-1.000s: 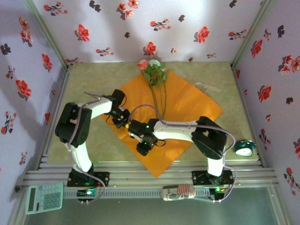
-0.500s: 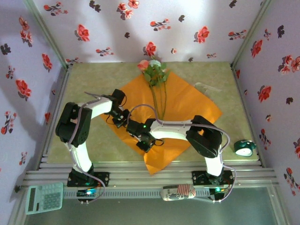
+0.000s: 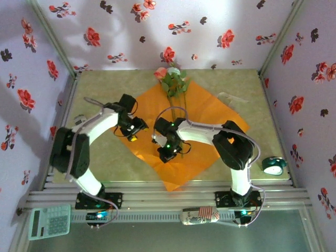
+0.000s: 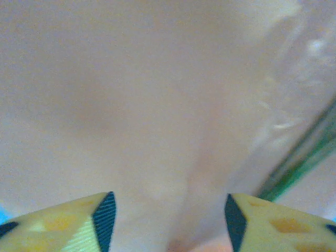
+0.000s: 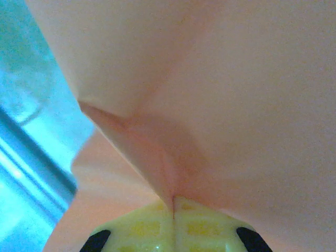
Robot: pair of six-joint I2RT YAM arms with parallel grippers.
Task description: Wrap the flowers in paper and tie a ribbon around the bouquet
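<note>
The orange paper [image 3: 212, 118] lies as a diamond on the table, with the flowers [image 3: 170, 76] at its far corner and their green stems running down its middle. My right gripper [image 3: 166, 153] is low over the paper's near-left part. In the right wrist view it [image 5: 174, 202] is shut on a raised fold of the paper [image 5: 157, 152]. My left gripper [image 3: 135, 131] is at the paper's left corner and stands open [image 4: 168, 210], with the paper [image 4: 157, 105] close in front and a green stem [image 4: 294, 168] to its right. The ribbon [image 3: 231, 97] lies off the paper, back right.
A small green clock [image 3: 273, 165] sits at the table's right near corner. A calculator [image 3: 49, 221] and a striped object [image 3: 199, 215] lie beyond the metal rails [image 3: 157, 202] at the near edge. Flower-printed walls close in three sides.
My right gripper has shut on the paper almost in place, pinching up a fold. My left gripper has opened and its arm has swung out left.
</note>
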